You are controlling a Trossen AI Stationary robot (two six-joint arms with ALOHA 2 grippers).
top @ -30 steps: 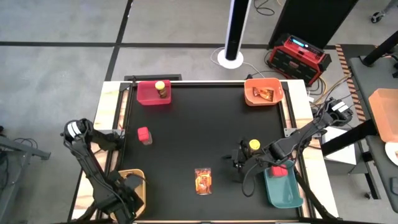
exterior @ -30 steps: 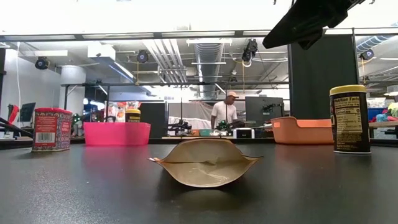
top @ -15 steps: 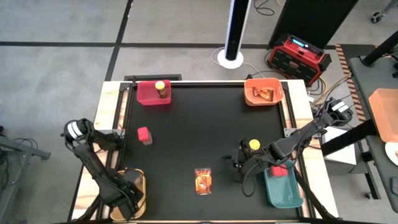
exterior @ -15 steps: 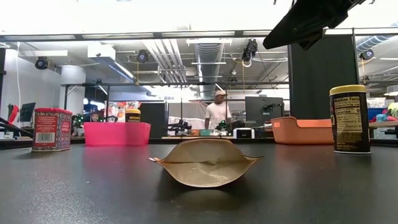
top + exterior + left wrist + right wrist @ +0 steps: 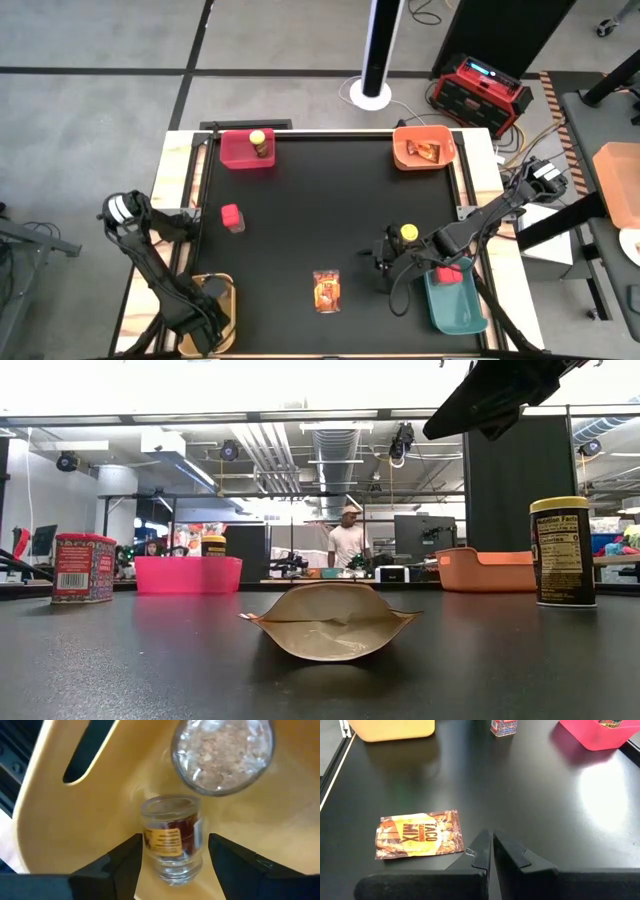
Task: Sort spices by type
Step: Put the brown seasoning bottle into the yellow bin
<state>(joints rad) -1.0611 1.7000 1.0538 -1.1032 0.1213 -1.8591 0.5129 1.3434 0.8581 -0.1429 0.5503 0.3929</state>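
Jar (image 5: 172,847) stood inside your yellow bin (image 5: 75,830) between the left claw's (image 5: 172,865) released fingers — lift crookedly and you'd tip it. Right claw (image 5: 491,851) hung clenched, empty, beside the packet (image 5: 417,840).

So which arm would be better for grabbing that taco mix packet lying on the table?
Probably the right. Its hand, fingers shut, hovers close to the taco mix packet, while the left hand is down in the yellow bin around a small jar.
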